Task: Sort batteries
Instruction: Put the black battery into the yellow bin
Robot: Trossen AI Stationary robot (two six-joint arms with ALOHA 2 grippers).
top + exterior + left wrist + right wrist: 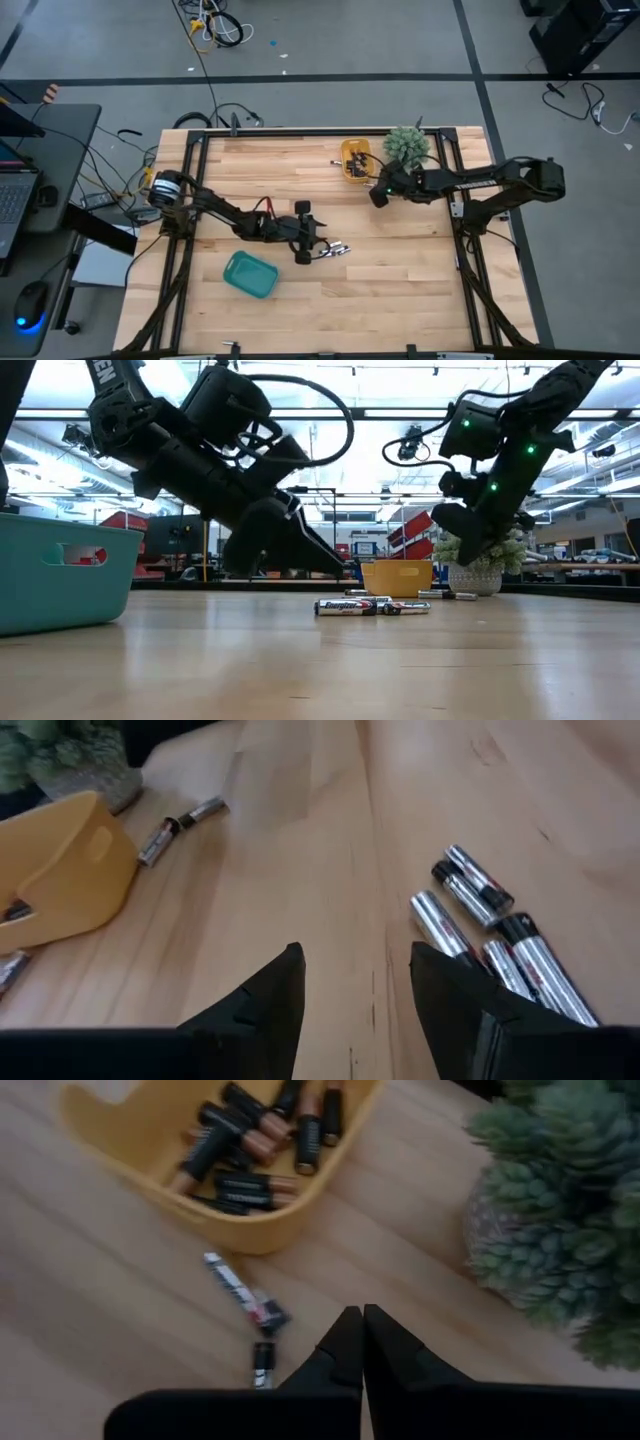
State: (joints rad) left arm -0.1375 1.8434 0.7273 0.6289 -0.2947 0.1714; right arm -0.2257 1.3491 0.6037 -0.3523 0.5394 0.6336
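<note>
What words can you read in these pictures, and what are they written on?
"Energizer" on the nearest battery lying on the table, seen in the low view.
Letters at the top of the left arm are cut off, unreadable.
Print on the batteries in the yellow tray is too blurred to read.
Labels on the silvery batteries by the left gripper are unreadable in the left wrist view.

bright, even light falls from ceiling strip lamps (400, 412) (they glare white in the low view), leaving only faint, soft shadows on the wooden table (400, 290). the wrist views are soft: the yellow tray (250, 1230) and plant (560, 1220) blur, and so do the near fingers (265, 1010).
</note>
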